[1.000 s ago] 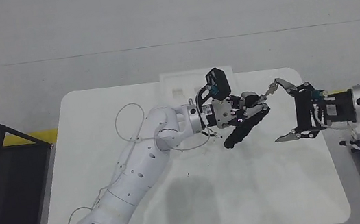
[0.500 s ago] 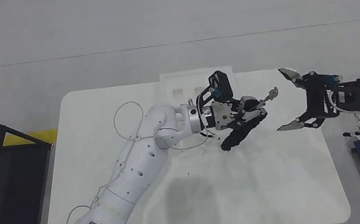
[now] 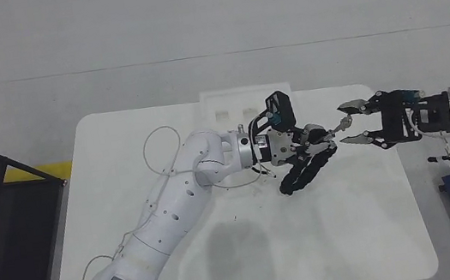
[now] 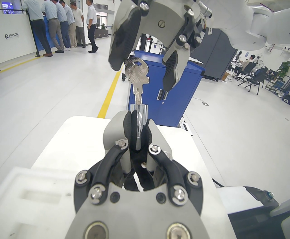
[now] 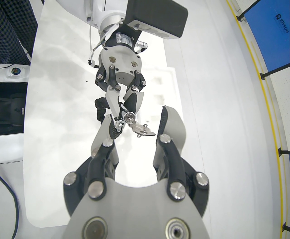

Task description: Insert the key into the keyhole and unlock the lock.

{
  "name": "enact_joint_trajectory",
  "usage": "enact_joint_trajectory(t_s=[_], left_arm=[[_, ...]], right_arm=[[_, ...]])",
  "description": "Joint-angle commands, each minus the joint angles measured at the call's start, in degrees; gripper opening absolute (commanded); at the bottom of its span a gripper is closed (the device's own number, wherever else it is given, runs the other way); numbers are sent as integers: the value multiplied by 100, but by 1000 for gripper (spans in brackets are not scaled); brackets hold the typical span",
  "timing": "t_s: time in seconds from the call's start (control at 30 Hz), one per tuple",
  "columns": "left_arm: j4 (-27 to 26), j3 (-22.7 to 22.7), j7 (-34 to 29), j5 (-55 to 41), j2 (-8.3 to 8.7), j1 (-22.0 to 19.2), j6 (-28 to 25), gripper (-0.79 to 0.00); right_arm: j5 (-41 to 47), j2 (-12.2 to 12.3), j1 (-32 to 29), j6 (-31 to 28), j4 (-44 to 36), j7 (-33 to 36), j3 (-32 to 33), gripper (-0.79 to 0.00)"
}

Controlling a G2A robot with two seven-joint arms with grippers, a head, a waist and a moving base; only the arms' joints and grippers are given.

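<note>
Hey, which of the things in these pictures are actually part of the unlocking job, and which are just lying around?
In the job: lock, gripped in the left hand; key, blade at the lock's end; right hand, open around the key's head.
Lying about: white foam tray on the table; blue cabinet beyond it.

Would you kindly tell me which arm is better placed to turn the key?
Right. The right gripper, open, has its fingers either side of the key; the left gripper is shut on the lock.
</note>
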Motion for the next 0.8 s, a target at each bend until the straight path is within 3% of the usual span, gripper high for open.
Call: enact_joint_trajectory(t_s=[0.0, 0.2, 0.37, 0.43, 0.6, 0.77], left_arm=[[3, 4, 0, -3, 1, -10, -10, -785], [43, 33, 34, -50, -4, -30, -37, -785], [87, 71, 70, -73, -13, -57, -63, -785], [102, 83, 77, -81, -17, -70, -70, -785], [150, 98, 106, -78, -20, -99, -101, -785], [185, 115, 141, -71, -23, -106, -111, -785]], right_arm=[[-24, -22, 29, 3, 23, 4, -31, -434], [-64, -82, 116, 3, 101, -5, -103, -489], [-60, -134, 201, 3, 160, -9, -171, -653], [-40, -153, 224, 3, 189, 1, -207, -776], [219, -190, 274, 16, 319, 97, -265, -785], [617, -209, 354, 246, 252, 738, -337, -785]])
